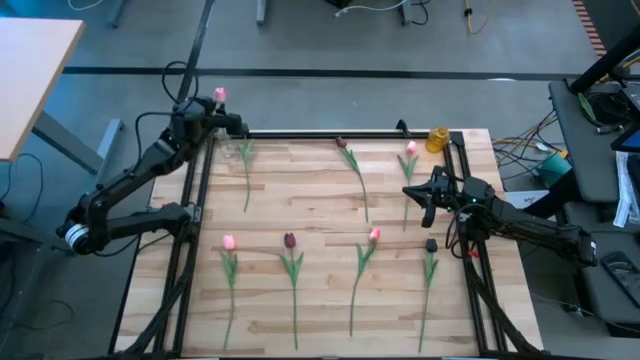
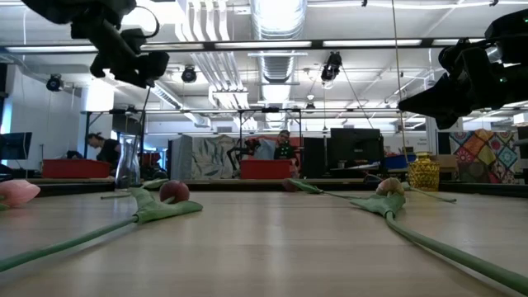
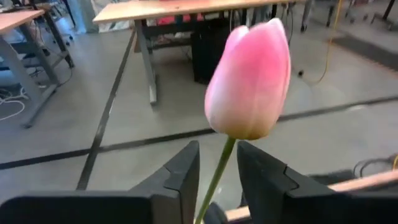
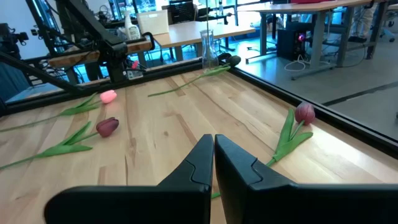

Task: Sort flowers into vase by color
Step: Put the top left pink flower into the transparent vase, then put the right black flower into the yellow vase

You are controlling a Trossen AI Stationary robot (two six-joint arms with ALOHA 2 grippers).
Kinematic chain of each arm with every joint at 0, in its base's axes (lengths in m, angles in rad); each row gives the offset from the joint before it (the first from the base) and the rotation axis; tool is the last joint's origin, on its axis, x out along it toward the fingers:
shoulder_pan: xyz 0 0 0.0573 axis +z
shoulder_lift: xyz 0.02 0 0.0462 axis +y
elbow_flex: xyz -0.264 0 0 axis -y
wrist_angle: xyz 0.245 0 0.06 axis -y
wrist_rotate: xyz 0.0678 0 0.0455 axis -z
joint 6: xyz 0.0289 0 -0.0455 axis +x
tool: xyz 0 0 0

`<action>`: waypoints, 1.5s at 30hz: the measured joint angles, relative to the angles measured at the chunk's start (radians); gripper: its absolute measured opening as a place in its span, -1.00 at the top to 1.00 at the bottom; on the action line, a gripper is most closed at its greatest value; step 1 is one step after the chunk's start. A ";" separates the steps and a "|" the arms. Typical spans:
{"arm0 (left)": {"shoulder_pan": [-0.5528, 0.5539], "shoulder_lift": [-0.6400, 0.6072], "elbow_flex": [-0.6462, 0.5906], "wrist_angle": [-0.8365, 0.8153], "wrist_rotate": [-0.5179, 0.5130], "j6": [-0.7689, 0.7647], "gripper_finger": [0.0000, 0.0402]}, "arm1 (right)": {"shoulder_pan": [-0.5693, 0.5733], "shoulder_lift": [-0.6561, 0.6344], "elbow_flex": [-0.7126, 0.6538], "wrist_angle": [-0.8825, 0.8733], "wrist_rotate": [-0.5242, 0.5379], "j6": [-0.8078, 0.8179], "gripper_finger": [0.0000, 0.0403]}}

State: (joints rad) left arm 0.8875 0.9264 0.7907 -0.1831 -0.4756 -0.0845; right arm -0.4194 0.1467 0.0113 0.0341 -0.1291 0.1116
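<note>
Left claw (image 3: 217, 180) raised at surface (image 1: 330, 250) far corner, fingers parted around pink tulip (image 3: 249, 78) stem | right claw (image 4: 213, 168) closed, empty, low over surface.

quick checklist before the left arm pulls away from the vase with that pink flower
1. Left hand open around the stem of the pink artificial tulip: ok, fingers stand apart.
2. Tulip stem seated in the clear glass vase: cannot tell, the stem's lower end is hidden.
3. Clear glass vase upright at the table's far left corner: ok.
4. Right hand shut, empty, above the table's right side, away from the left arm: ok.
5. Yellow vase upright at the far right corner: ok.
6. All flowers sorted: not ok, several lie on the table, such as the maroon tulip.
</note>
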 joint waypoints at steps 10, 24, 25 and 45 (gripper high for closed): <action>0.000 -0.005 0.133 -0.313 0.057 0.024 0.27 | 0.000 0.000 0.000 0.000 0.000 0.000 0.95; -0.002 -0.006 0.202 -0.466 0.193 -0.033 0.25 | 0.000 0.000 0.000 0.000 0.000 0.000 0.95; -0.003 -0.007 0.225 -0.501 0.232 -0.034 0.25 | 0.000 0.000 0.000 0.000 0.000 0.000 0.95; -0.140 0.033 0.297 -0.260 0.423 -0.048 0.99 | 0.000 0.000 0.000 0.001 0.000 -0.209 0.95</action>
State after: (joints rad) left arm 0.7479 0.9591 1.0874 -0.4434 -0.0525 -0.1329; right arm -0.4194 0.1467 0.0113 0.0353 -0.1287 -0.0978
